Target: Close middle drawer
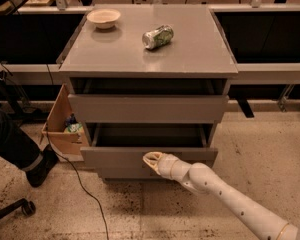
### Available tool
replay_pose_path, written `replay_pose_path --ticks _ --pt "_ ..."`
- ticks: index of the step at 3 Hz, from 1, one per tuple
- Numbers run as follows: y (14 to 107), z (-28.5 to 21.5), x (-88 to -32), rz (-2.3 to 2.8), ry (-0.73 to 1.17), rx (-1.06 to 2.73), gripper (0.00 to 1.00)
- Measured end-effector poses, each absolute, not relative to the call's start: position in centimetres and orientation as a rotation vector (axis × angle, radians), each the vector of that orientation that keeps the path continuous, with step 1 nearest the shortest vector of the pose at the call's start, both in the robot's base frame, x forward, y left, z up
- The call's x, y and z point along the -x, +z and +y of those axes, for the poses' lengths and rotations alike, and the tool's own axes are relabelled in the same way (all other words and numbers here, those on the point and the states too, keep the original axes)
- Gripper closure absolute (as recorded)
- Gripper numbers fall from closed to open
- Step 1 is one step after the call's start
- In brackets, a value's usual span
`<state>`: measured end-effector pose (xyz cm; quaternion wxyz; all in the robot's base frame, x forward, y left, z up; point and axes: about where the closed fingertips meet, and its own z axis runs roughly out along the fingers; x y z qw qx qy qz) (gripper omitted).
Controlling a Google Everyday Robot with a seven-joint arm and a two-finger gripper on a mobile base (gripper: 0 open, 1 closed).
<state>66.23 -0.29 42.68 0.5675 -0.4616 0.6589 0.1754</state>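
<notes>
The middle drawer (120,162) of the grey cabinet (115,59) stands partly pulled out. Its flat grey front panel faces me and its dark inside (150,135) shows from above. My gripper (152,160) is at the end of the white arm coming in from the lower right. It rests against the upper middle of that front panel. The drawer above (147,109) also sits slightly out, with a dark gap under the cabinet top.
On the cabinet top lie a white bowl (104,18) at the back left and a crushed green can (158,36). An open cardboard box (62,129) stands left of the cabinet, with a cable (85,184) on the floor. A person's leg and shoe (20,151) and a chair caster (26,207) are at the left.
</notes>
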Motion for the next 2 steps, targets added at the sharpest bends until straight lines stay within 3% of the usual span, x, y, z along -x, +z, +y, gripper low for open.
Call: replay_pose_path --ticks 2 --pt "43.4 1.6 -72.1 1.512 0.319 1.050 1.00"
